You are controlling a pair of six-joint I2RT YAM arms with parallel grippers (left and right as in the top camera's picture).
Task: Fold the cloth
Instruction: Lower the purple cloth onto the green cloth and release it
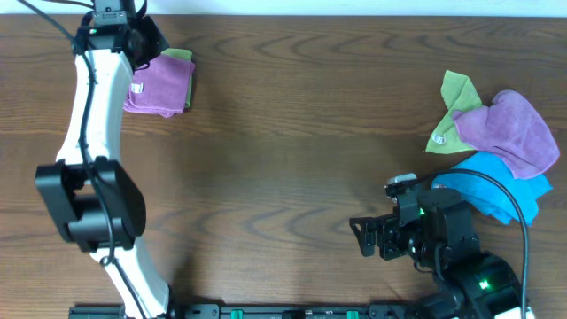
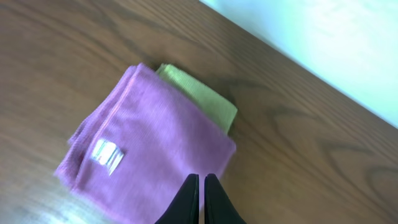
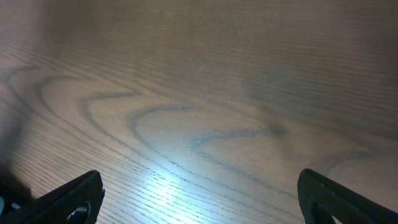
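Dark-brown wood-grain laminate forms the desk (image 1: 292,151), which is bordered along its far edge by a pale strip (image 2: 323,43). A white left arm with black joints (image 1: 89,106) is stretched from the near left edge to the far left corner, while the black right arm (image 1: 447,239) is kept low at the near right. On the right side a loose heap is seen: a crumpled purple cloth (image 1: 514,133) is laid against a rumpled lime-green cloth (image 1: 458,93) and a bright blue cloth (image 1: 496,190), all touching. The lilac-purple microfibre cloth (image 2: 149,143) is found at the far left corner, folded into a flat, roughly square packet. It is stacked on a folded lime-green cloth (image 2: 199,96), of which only a strip along one side is exposed. A small white tag (image 2: 107,155) is shown on the top layer near one edge. The left pincer (image 2: 201,183) is closed, its black fingers pressed together above the edge of the lilac packet; whether fabric is touched cannot be told. The right pincer (image 3: 202,196) is spread wide over bare wood.
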